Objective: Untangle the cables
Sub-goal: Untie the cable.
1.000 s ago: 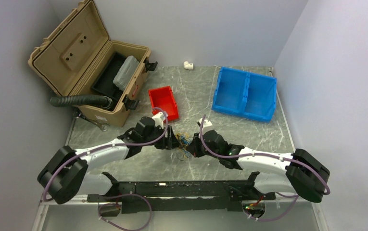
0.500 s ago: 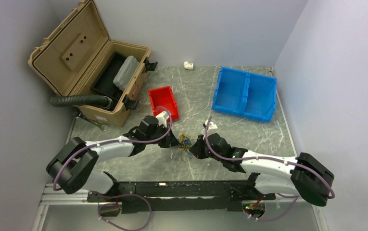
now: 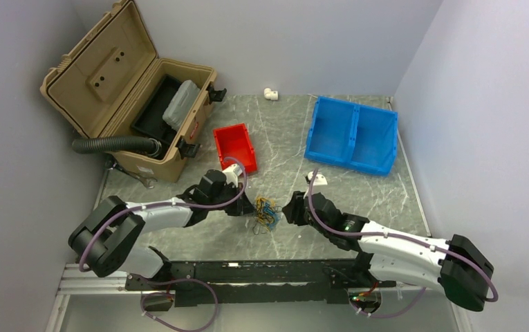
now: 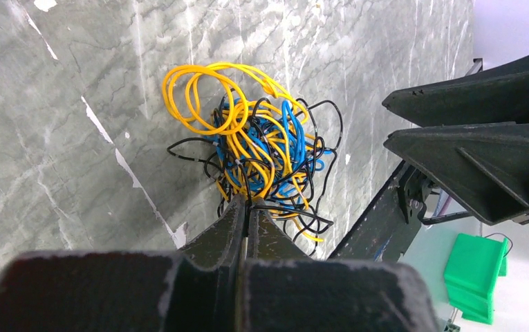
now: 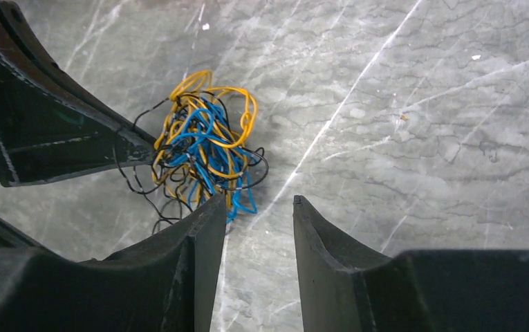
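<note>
At the far left, an open tan case (image 3: pixel 102 69) stands on the grey marbled table (image 3: pixel 372 197), with a black ribbed hose (image 3: pixel 113 144) lying against its near side. A red bin (image 3: pixel 234 146) sits just right of the case. Near of that bin, the left gripper (image 4: pixel 246 207) reaches rightward with its jaws pressed together at the near-left edge of the cables (image 4: pixel 261 149). It appears to pinch a dark strand, though the wire is too thin to be sure. The cables are a small knot of yellow, blue and black loops on the table, between the two grippers. Just right of the knot, the right gripper (image 5: pixel 254 207) has its jaws parted with only bare table between them. Its left finger lies at the tangle's edge. A blue two-compartment bin (image 3: pixel 351 135) sits at the far right.
</note>
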Controlling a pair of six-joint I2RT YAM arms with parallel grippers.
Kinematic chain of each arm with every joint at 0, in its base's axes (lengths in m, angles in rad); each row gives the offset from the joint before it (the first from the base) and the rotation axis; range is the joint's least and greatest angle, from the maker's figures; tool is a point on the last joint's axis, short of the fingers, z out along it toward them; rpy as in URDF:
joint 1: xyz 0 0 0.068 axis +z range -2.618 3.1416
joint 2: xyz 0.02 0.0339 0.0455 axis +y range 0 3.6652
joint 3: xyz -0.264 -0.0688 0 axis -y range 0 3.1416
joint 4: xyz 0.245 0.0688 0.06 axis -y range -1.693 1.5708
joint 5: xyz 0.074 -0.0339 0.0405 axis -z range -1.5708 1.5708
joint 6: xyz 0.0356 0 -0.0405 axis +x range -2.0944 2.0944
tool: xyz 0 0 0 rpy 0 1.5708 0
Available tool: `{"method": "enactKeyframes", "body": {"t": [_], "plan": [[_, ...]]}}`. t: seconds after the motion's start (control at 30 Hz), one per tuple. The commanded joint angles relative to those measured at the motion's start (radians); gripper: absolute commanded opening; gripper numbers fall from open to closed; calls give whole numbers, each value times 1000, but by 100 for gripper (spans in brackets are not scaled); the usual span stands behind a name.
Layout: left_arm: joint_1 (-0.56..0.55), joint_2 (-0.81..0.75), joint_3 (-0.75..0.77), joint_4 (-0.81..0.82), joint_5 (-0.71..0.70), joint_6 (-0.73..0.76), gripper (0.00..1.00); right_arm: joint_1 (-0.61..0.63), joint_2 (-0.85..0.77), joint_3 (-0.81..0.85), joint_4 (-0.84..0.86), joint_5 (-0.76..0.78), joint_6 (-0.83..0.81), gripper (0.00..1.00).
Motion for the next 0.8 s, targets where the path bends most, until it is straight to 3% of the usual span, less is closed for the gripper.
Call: {"method": "enactKeyframes", "body": {"t": [0.0, 0.33, 0.57, 0.67, 0.77], "plan": [[1, 11, 13, 41, 30, 32, 0, -1, 27, 28, 4, -11, -52, 43], [2, 18, 22, 30, 34, 41, 0, 0, 256, 79, 176, -231, -104, 45], [2, 26, 28, 29, 39, 43, 0, 1, 365, 133, 175, -221, -109, 41], [1, 25, 32, 22, 36, 49, 0, 0, 360, 132, 173, -207, -105, 30], [2, 25, 39, 4, 31, 57, 0, 0, 343, 130, 146, -174, -94, 6]]}}
